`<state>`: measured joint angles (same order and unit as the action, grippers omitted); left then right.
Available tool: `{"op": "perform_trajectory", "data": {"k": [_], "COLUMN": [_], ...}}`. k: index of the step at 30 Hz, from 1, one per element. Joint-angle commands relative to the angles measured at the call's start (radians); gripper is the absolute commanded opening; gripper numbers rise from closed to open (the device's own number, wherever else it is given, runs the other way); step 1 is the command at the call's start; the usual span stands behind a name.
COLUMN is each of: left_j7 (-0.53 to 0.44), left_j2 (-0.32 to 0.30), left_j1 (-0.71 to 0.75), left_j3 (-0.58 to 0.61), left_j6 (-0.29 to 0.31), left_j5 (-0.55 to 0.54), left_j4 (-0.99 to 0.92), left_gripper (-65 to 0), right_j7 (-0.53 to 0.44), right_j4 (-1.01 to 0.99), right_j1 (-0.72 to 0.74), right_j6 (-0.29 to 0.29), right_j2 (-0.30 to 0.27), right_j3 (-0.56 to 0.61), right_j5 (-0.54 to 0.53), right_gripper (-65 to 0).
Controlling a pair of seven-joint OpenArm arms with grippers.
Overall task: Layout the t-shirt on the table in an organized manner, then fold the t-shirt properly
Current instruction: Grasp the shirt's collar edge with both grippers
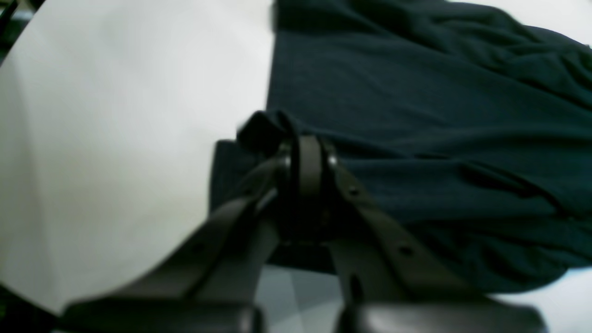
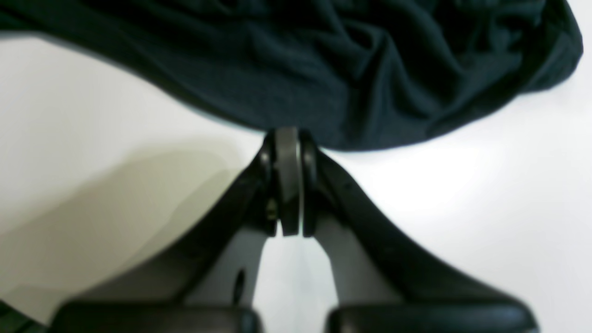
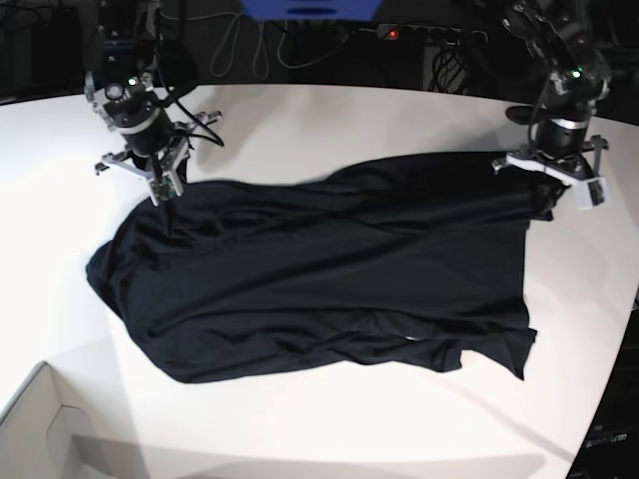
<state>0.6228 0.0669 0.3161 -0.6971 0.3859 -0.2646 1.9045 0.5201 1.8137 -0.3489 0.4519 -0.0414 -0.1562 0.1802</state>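
Observation:
The black t-shirt lies spread and wrinkled across the white table. Its long axis runs left to right. At its right upper corner, my left gripper is shut on the cloth. In the left wrist view the left gripper pinches a small bunched fold at the edge of the t-shirt, over the table. At the upper left corner, my right gripper is also shut. In the right wrist view the right gripper holds nothing above the hem of the t-shirt, which lies on the table.
A pale cardboard box corner sits at the front left of the table. Cables and a power strip run along the dark area behind. The table's curved edge falls away at the right.

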Motion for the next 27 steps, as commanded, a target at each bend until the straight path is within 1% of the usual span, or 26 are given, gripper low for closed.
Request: {"op": "perform_trajectory", "data": {"k": [1, 3, 5, 8, 9, 10, 11, 15, 16, 18, 20, 22, 25, 27], "left_j7": [-0.033, -0.033, -0.031, -0.031, -0.031, -0.031, -0.031, -0.031, -0.031, -0.031, -0.031, -0.031, -0.031, -0.031], "left_j2": [-0.017, -0.032, -0.049, -0.072, -0.078, -0.083, -0.083, -0.085, -0.094, -0.126, -0.146, -0.155, -0.184, -0.197], "left_j1": [-0.002, 0.008, 0.031, 0.070, 0.082, 0.096, 0.105, 0.102, 0.097, 0.053, 0.001, -0.058, -0.137, -0.197], "left_j3": [-0.008, -0.011, -0.011, -0.012, -0.014, -0.019, -0.029, -0.094, -0.100, -0.089, -0.063, -0.032, 0.009, 0.043], "left_j6": [-0.002, -0.002, -0.002, -0.002, -0.002, -0.002, -0.002, -0.002, -0.002, -0.002, -0.003, -0.005, -0.008, -0.008], "left_j5": [-0.022, -0.042, -0.068, -0.131, -0.152, -0.172, -0.195, -0.272, -0.281, -0.295, -0.286, -0.286, -0.275, -0.239], "left_j4": [0.007, -0.027, -0.056, -0.089, -0.089, -0.086, -0.082, -0.040, -0.027, -0.015, -0.020, -0.063, -0.178, -0.267], "left_gripper": [-64.9, -63.8, -59.4, -46.4, -43.0, -40.4, -39.2, -39.0, -39.0, -39.0, -39.0, -39.0, -39.0, -39.0], "right_j7": [-0.022, -0.022, -0.022, -0.019, -0.022, -0.022, -0.022, -0.015, -0.015, -0.015, -0.015, -0.016, -0.022, -0.022], "right_j4": [0.022, 0.025, 0.034, 0.062, 0.073, 0.085, 0.094, 0.097, 0.088, 0.044, -0.013, -0.085, -0.208, -0.279], "right_j1": [0.004, 0.004, 0.001, -0.005, -0.009, -0.009, -0.008, 0.037, 0.053, 0.096, 0.158, 0.205, 0.274, 0.302], "right_j6": [0.000, 0.000, 0.000, 0.000, 0.000, 0.000, 0.000, 0.000, 0.000, 0.000, 0.000, 0.000, 0.000, 0.000], "right_j2": [-0.002, -0.002, -0.002, -0.007, -0.008, -0.008, -0.008, -0.019, -0.024, -0.022, -0.022, -0.022, -0.024, -0.044], "right_j3": [-0.003, -0.003, -0.003, -0.003, -0.003, -0.003, -0.003, 0.000, 0.005, 0.007, 0.007, 0.002, -0.003, -0.015], "right_j5": [-0.005, -0.005, -0.005, -0.005, -0.005, -0.005, -0.005, -0.003, -0.003, -0.003, -0.003, -0.003, -0.001, 0.000], "right_gripper": [-65.0, -65.0, -65.0, -65.0, -65.0, -65.0, -65.0, -65.0, -65.0, -65.0, -65.0, -65.0, -65.0, -65.0]}}
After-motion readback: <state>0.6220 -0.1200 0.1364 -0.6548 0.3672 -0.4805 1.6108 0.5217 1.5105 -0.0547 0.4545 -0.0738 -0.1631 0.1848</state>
